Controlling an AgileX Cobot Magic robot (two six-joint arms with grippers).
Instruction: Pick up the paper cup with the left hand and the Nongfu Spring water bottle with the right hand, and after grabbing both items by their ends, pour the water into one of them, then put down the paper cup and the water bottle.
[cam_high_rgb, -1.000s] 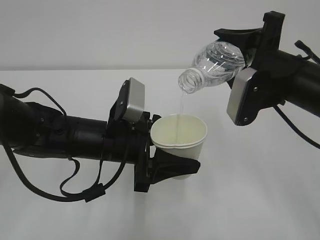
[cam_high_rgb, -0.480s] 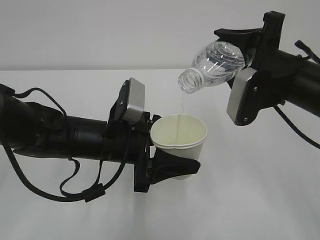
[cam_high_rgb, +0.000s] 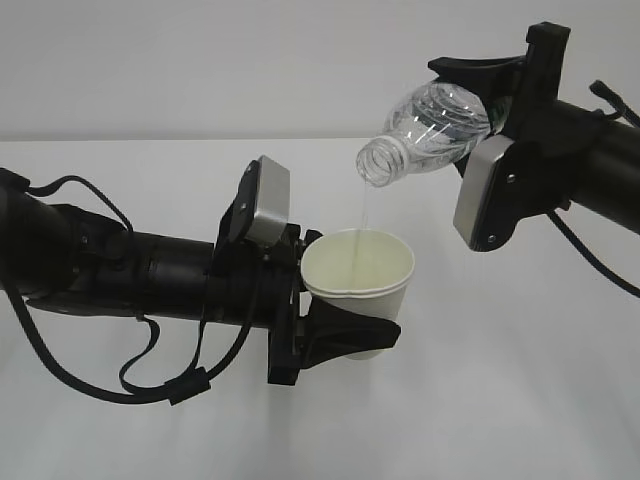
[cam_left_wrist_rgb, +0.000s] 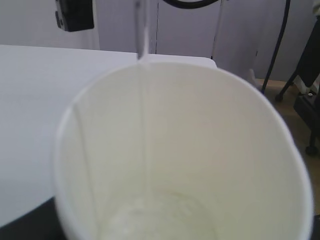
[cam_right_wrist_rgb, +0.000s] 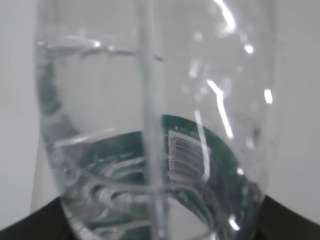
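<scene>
1. A white worktop (cam_high_rgb: 500, 400) lies beneath two black arms that meet at mid-scene.
2. The left hand (cam_high_rgb: 345, 335) reaches in from 9 o'clock, its end effector clasping the paper cup (cam_high_rgb: 360, 275) upright, clear of the worktop.
3. The right hand (cam_high_rgb: 490, 95) enters from 2 o'clock, its end effector gripping the Nongfu Spring water bottle (cam_high_rgb: 430, 130) by its base.
4. The bottle's long axis tilts, mouth toward 8 o'clock, directly above the cup.
5. The water (cam_high_rgb: 364, 215) falls as a thin stream into the cup.
</scene>
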